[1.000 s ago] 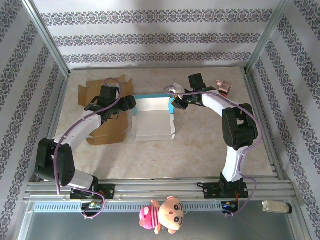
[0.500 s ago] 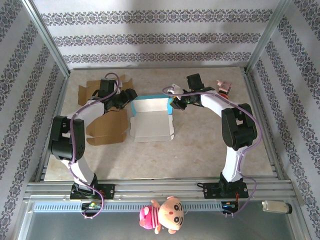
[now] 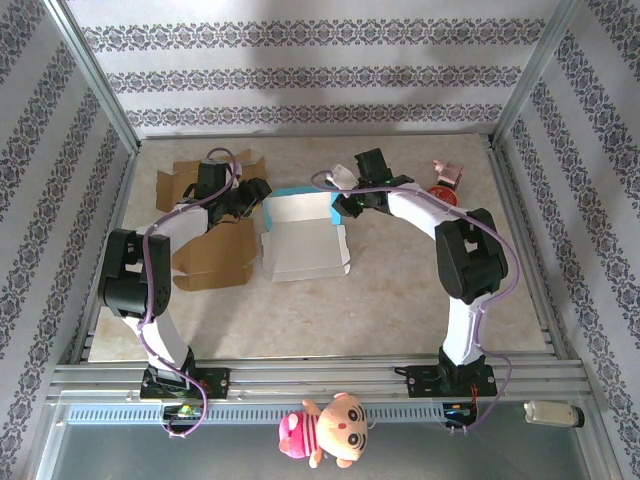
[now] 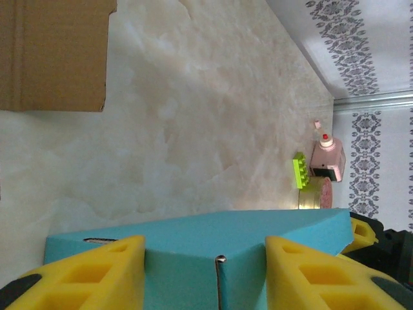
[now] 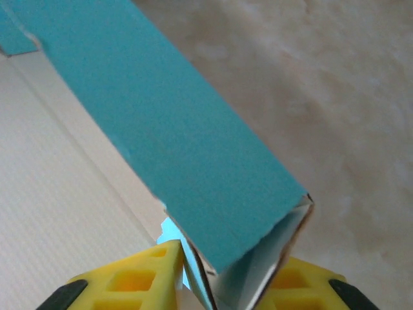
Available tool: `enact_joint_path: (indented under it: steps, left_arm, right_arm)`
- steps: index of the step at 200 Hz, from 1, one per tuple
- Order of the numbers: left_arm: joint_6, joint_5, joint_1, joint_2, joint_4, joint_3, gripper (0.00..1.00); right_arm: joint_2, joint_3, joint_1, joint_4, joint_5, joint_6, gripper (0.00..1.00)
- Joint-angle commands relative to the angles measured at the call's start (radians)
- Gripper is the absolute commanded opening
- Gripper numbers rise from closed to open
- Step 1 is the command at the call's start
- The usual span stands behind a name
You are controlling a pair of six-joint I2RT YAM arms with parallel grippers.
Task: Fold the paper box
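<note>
Flattened brown cardboard [image 3: 215,255] lies just left of the left gripper [image 3: 256,197]. A pink bottle [image 3: 447,174], green block [image 4: 299,170] and red-lidded tin [image 3: 440,193] stand well right of the right gripper [image 3: 345,205].

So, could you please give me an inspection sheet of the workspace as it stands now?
Surface: beige marbled table, nothing spilled that I can see.
Job's things: paper box, teal outside, white inside, open, far wall raised.
Clutter: brown cardboard left of the box; pink bottle, green brick and tin at the far right; plush toy by the front rail.
Grippers: left gripper fingers astride the box's far-left corner, grip unclear; right gripper fingers part open around the far-right corner.
Cables: purple cables run along both arms.
Surroundings: patterned walls, metal frame.
</note>
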Motion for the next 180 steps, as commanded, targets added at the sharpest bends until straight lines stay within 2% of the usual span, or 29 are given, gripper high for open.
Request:
enact_joint_path:
  steps: [1, 21, 61, 95, 137, 161, 180]
  left_arm:
    - [-0.027, 0.07, -0.016, 0.001, 0.049, -0.024, 0.46]
    - [-0.035, 0.076, -0.018, 0.004, 0.066, -0.03, 0.46]
    - [-0.047, 0.088, -0.019, 0.008, 0.092, -0.043, 0.45]
    - [-0.047, 0.097, -0.019, 0.004, 0.095, -0.047, 0.45]
    - [-0.056, 0.098, -0.02, 0.0, 0.104, -0.061, 0.45]
    - [-0.056, 0.099, -0.02, -0.006, 0.101, -0.061, 0.45]
    - [-0.055, 0.096, -0.02, -0.009, 0.101, -0.059, 0.45]
  right_arm:
    - [0.008, 0.016, 0.072, 0.006, 0.097, 0.1, 0.28]
    - [0.015, 0.025, 0.116, -0.002, 0.197, 0.154, 0.28]
    - [0.079, 0.058, 0.138, 0.005, 0.38, 0.375, 0.27]
    - [0.12, 0.05, 0.147, 0.069, 0.45, 0.439, 0.25]
    - [0.123, 0.012, 0.172, 0.136, 0.555, 0.435, 0.12]
    - [0.125, 0.023, 0.169, 0.104, 0.539, 0.492, 0.14]
    - [0.146, 0.043, 0.164, 0.066, 0.493, 0.602, 0.28]
